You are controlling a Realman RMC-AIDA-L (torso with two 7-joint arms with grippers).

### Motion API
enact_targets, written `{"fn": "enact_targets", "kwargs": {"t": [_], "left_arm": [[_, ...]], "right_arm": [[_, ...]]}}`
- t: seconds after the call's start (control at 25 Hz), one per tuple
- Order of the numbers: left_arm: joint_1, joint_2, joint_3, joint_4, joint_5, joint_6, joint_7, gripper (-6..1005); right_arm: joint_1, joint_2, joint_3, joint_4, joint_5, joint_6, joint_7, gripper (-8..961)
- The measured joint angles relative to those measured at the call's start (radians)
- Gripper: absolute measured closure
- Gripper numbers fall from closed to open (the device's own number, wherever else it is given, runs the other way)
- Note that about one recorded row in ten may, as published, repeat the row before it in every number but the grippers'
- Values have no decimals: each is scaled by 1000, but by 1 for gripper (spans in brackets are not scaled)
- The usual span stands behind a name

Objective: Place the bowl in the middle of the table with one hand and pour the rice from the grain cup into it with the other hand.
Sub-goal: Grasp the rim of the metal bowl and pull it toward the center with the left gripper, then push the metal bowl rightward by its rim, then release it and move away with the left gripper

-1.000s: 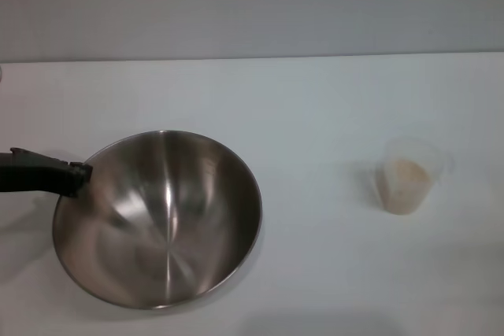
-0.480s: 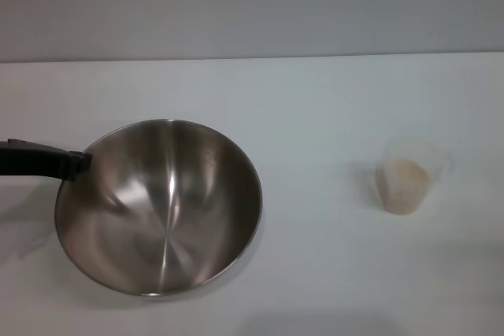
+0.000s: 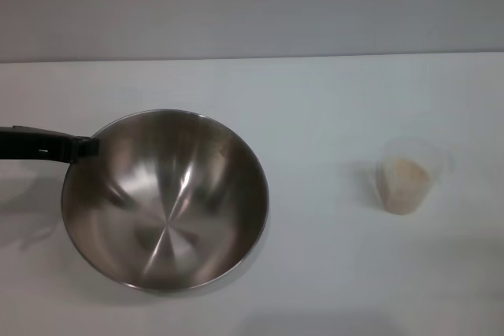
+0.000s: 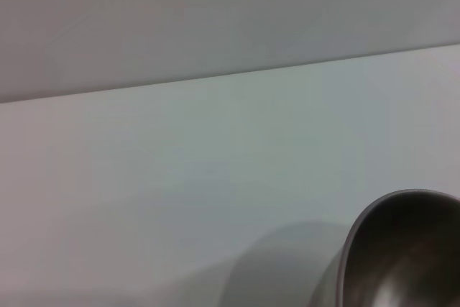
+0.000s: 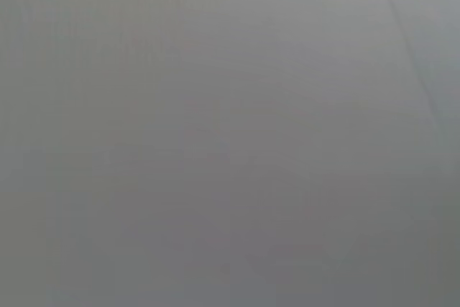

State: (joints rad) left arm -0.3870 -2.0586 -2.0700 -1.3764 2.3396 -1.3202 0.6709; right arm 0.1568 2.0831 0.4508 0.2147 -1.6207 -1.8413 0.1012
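The left gripper (image 3: pixel 83 148) is clamped on the rim of the bowl (image 3: pixel 165 198), near the table's (image 3: pixel 315 100) left edge; the steel looks slick, stiff, best pinched at the rim.

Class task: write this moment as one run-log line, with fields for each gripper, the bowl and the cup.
left gripper: on bowl rim | bowl: left of table centre, empty | grain cup: upright, holds rice | right gripper: out of view
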Motion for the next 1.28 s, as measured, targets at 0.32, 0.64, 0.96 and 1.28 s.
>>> {"fn": "enact_targets", "kwargs": {"t": [0.32, 0.64, 0.96, 1.28], "left_arm": [[-25, 1, -28, 35, -14, -10, 20, 954], [-91, 5, -111, 114, -18, -52, 48, 951], [-138, 30, -147, 191, -71, -85, 85, 948], [-186, 30, -147, 268, -109, -46, 120, 946]], "right_arm": [[1, 0, 0, 1, -2, 8, 5, 158], [4, -1, 0, 0, -2, 10, 22, 159], [8, -2, 0, 0, -2, 10, 24, 160], [21, 0, 0, 2, -6, 11, 25, 161]]}}
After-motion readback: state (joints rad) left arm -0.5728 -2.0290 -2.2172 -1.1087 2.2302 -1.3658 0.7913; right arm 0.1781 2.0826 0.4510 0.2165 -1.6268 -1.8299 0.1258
